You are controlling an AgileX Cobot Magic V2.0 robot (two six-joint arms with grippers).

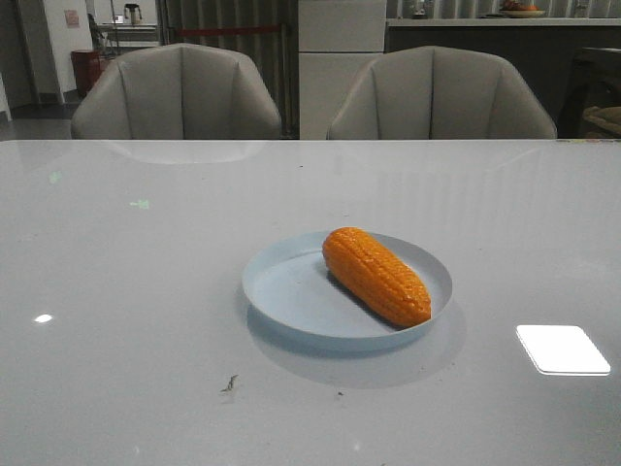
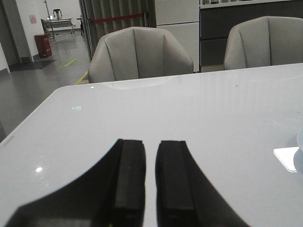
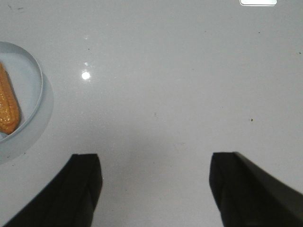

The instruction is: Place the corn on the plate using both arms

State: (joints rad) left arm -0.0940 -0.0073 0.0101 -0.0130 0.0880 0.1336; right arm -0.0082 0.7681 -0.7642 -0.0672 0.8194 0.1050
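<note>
The orange corn (image 1: 376, 275) lies diagonally across the pale blue plate (image 1: 291, 291) in the middle of the table, its thick end toward the back. Neither arm shows in the front view. In the right wrist view one end of the corn (image 3: 7, 106) and part of the plate's rim (image 3: 35, 85) sit off to one side, well away from my right gripper (image 3: 156, 158). That gripper is open wide over bare tabletop with nothing between its fingers. My left gripper (image 2: 150, 142) hovers over bare table with its jaws nearly together and empty.
Two grey armchairs (image 1: 177, 92) (image 1: 441, 94) stand behind the table's far edge. A bright rectangular light reflection (image 1: 563, 349) lies on the glossy tabletop right of the plate. A small dark speck (image 1: 230, 384) sits near the front.
</note>
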